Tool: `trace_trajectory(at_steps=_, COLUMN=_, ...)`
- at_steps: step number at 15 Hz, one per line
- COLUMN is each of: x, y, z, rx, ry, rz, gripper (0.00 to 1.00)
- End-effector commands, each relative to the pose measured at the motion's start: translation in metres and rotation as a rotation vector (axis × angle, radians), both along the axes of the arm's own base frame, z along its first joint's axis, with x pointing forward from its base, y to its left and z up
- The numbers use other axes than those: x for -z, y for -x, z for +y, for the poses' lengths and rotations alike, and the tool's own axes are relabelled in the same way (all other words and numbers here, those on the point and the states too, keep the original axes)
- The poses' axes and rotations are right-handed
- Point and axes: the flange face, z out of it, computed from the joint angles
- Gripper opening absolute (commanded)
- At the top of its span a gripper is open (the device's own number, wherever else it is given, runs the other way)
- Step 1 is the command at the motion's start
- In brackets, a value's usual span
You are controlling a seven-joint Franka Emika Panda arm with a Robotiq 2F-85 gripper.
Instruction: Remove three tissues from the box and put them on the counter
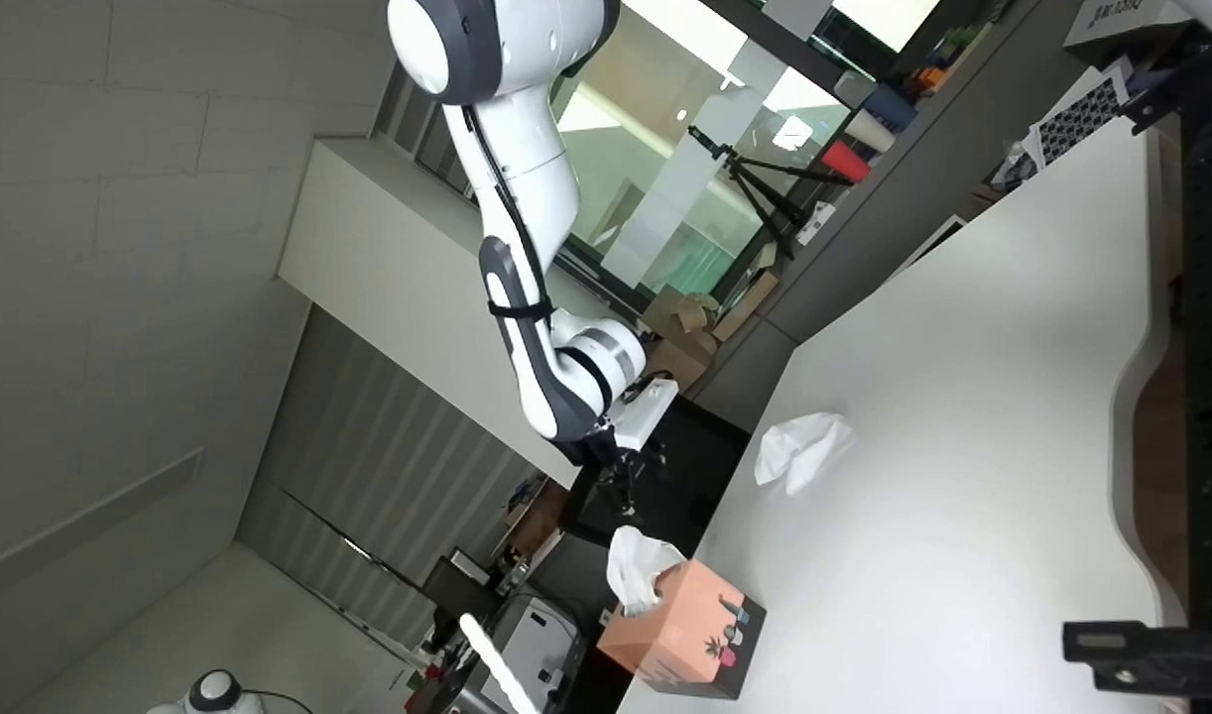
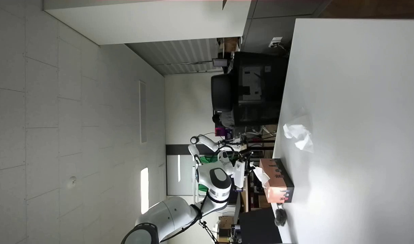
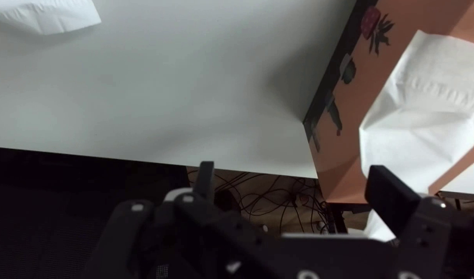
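Note:
The orange tissue box [image 1: 690,615] with a dark base and cactus pictures stands at the counter's edge. It also shows in an exterior view [image 2: 276,179] and at the right of the wrist view [image 3: 369,73]. A white tissue [image 1: 636,565] sticks out of its top opening, large in the wrist view [image 3: 419,131]. Crumpled white tissue [image 2: 299,135] lies on the white counter [image 2: 356,101], apart from the box; I cannot tell whether it is one sheet or more. My gripper [image 3: 295,174] is open and empty, above the box, its right finger overlapping the sticking-out tissue in view.
A black chair [image 2: 251,91] stands against the counter's edge. A grey fuzzy thing [image 2: 280,217] lies beside the box. A black metal bracket [image 1: 1142,654] sits at the counter's opposite edge. Cables [image 3: 260,201] lie on the floor below.

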Motion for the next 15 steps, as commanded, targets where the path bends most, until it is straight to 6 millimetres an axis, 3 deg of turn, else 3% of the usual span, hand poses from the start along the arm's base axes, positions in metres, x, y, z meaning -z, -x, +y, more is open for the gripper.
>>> trace_trajectory(at_steps=1, x=-0.024, y=0.003, z=-0.010, rx=-0.077, ry=-0.081, rz=-0.012, gripper=1.00)
trace_trajectory(at_steps=6, x=-0.036, y=-0.002, z=-0.026, rx=-0.243, ry=-0.238, rz=0.056, gripper=1.00)
trace_trajectory(at_steps=10, x=-0.026, y=0.001, z=-0.046, rx=-0.306, ry=-0.328, rz=0.171, gripper=1.00)
trace_trajectory(at_steps=14, x=-0.013, y=-0.002, z=-0.057, rx=-0.240, ry=-0.311, rz=0.216, gripper=1.00)
trace_trajectory(at_steps=15, x=-0.013, y=0.006, z=-0.057, rx=-0.276, ry=-0.318, rz=0.199, gripper=1.00)
